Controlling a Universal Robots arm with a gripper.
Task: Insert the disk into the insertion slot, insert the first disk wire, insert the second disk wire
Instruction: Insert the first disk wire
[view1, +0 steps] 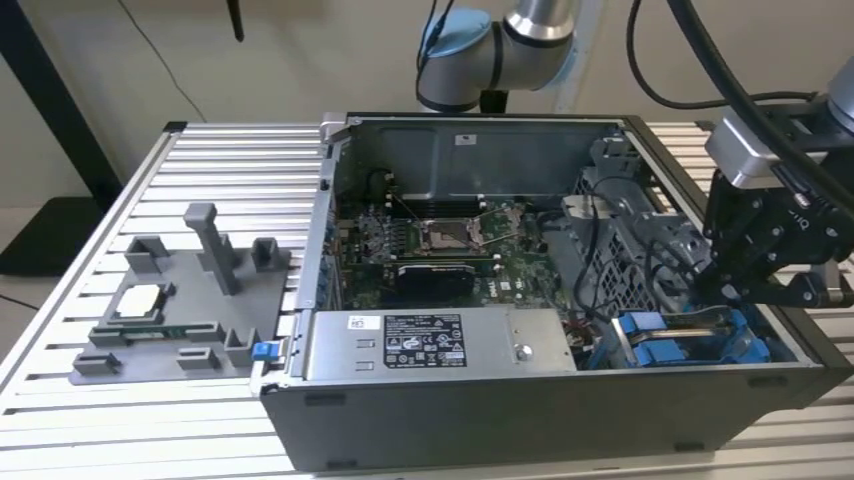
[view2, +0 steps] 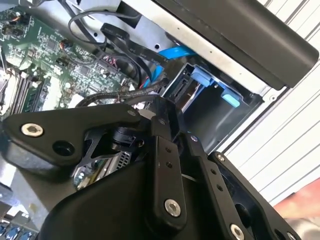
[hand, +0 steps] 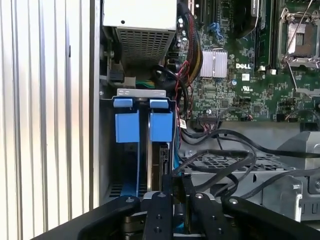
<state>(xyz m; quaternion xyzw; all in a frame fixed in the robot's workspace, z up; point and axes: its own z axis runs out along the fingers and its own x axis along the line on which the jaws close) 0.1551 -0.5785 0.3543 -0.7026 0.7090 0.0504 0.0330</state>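
Gripper up close, hovering just above the slot; we see the disk seated inside it, but can't tell the gripper's hold.

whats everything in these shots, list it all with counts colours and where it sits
table: 1, silver slatted, under everything
computer case: 1, dark grey, open, on the table
motherboard: 1, green, on the case floor
power-supply box: 1, grey with a white label, along the case's near wall
insertion slot: 1, grey metal with blue fittings, case corner at the exterior view's right, beside the power-supply box
perforated cage: 1, grey, next to the slot
cables: several, mostly black, around the slot
parts fixture: 1, grey, on the table at the exterior view's left
arm: 1, silver and light blue, behind the case
gripper: 1, black, over the insertion slot
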